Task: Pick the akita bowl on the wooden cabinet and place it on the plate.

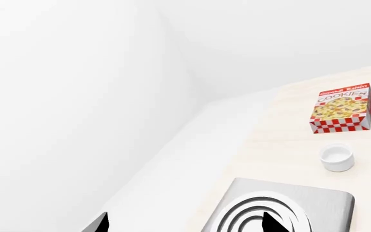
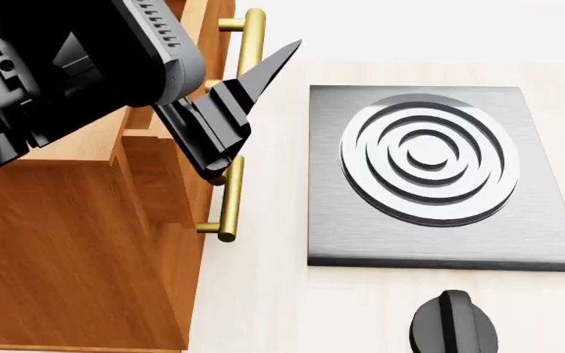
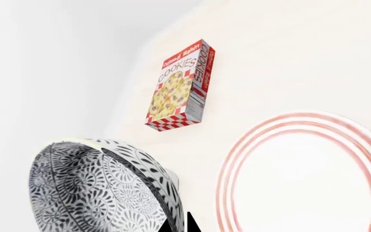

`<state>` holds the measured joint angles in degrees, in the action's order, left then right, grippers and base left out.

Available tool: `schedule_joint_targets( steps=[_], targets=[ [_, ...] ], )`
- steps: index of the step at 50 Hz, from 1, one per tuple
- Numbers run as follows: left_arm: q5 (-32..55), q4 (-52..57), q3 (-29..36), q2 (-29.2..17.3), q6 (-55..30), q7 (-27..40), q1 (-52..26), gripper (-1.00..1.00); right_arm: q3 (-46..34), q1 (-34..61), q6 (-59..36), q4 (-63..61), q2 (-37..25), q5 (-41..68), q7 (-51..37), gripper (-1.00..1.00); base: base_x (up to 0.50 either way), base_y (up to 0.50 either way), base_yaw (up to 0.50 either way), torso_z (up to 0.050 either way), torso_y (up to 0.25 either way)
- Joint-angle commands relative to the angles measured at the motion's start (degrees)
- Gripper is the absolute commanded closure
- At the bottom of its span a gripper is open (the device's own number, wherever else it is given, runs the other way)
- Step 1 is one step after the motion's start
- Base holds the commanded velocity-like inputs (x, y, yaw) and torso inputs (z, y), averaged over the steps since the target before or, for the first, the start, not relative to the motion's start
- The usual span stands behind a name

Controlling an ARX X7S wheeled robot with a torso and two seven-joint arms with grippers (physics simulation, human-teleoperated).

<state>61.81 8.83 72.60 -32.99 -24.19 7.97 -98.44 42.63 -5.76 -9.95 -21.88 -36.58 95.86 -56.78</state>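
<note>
Nearest to my right hand (image 3: 180,224) was the small deep bowl with the dark, white-mottled outside (image 3: 95,188). It sat right against the hand's dark tips and looked tilted, its pale rim turned away. Only those tips showed, close together beside the bowl's wall, so I could not tell whether they were clamped on it.

Just beside the bowl, a little farther out, lay the wide white plate with red rings round its rim (image 3: 231,164), flat on the pale tabletop (image 3: 289,58). The bowl was not yet over the plate. As I judged it, the coming move turned on carrying the bowl sideways across that rim to the plate's middle. The right hand was plainly the nearer one for that.

Beyond both lay the red-and-white cookie box (image 3: 179,84).

My left hand (image 2: 248,110) hung with its fingers well apart and nothing between them. It was by the brass handles of the orange-brown wooden cabinet (image 2: 57,257), beside the grey stove slab (image 2: 361,235). The bowl and plate were outside the head view.
</note>
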Motion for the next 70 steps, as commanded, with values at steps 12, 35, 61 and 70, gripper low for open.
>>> schedule_joint_targets(
  steps=[12, 35, 61, 70],
  targets=[
    [-0.75, -1.02, 0.19, 1.01, 0.37, -0.66, 0.63, -1.00, -0.88, -0.52, 0.20, 4.66, 1.66, -2.69, 3.08, 1.00, 0.00, 0.00, 0.00, 0.000, 0.000],
    [-0.82, -0.74, -0.01, 0.82, 0.29, -0.45, 1.05, -1.00, -0.76, -1.28, 0.40, 7.15, 2.59, -3.84, 4.63, 1.00, 0.00, 0.00, 0.00, 0.000, 0.000],
    [-1.33, -1.18, -0.10, 0.89, 0.63, -0.76, 1.73, -1.00, -3.03, -0.03, 0.53, 13.68, 3.30, -6.05, 6.98, 1.00, 0.00, 0.00, 0.00, 0.000, 0.000],
    [-1.67, -1.67, -0.07, 1.12, 1.01, -1.00, 2.22, -1.00, -4.58, 1.53, 0.77, 16.84, 3.63, -7.23, 7.41, 1.00, 0.00, 0.00, 0.00, 0.000, 0.000]
  ],
)
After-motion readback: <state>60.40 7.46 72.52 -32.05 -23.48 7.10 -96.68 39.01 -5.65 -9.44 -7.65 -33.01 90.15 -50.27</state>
